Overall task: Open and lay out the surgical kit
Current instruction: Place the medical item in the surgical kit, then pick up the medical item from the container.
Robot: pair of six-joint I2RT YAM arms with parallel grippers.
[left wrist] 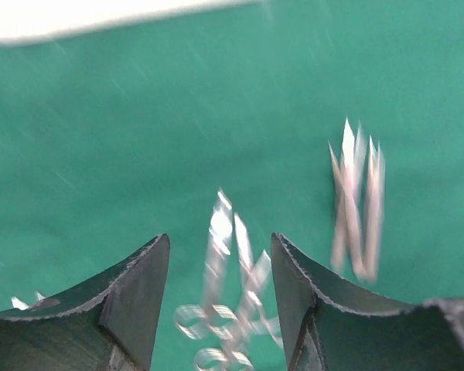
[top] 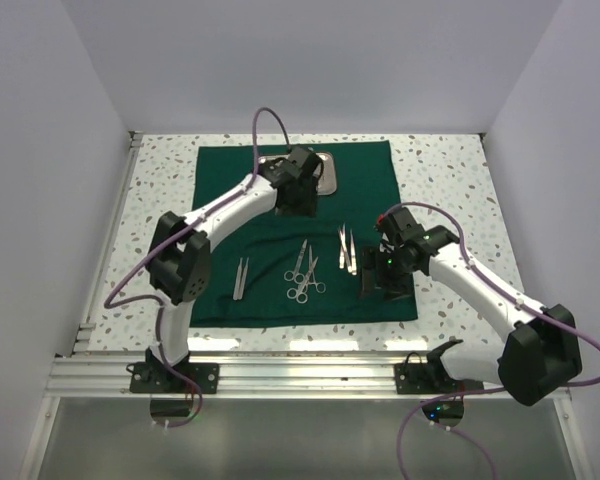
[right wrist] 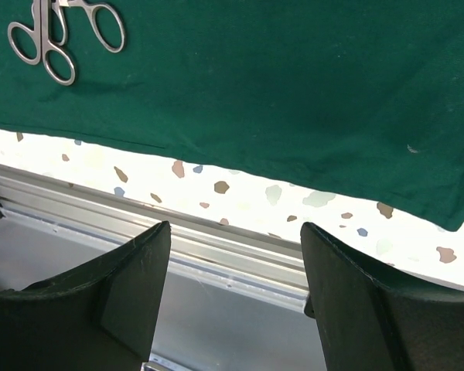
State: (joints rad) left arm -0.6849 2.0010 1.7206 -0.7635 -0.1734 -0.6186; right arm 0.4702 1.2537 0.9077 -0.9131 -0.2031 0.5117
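Green cloth (top: 370,190) flat w/ scissors (top: 302,272), tweezers (top: 241,278); L claw (left wrist: 220,246) agape.

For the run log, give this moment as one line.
cloth spread; scissors mid-cloth; tray far edge; left gripper open; right gripper open

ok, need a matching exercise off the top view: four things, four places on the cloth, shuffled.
Things:
1. steel tray
2. scissors
3. two slim instruments
4. right gripper

Places on the green cloth:
A. over its near right corner
B. at its far edge
C. on its left part, toward the near edge
D. in the middle, toward the near edge

Pairs: 1-B, 2-D, 3-C, 4-A
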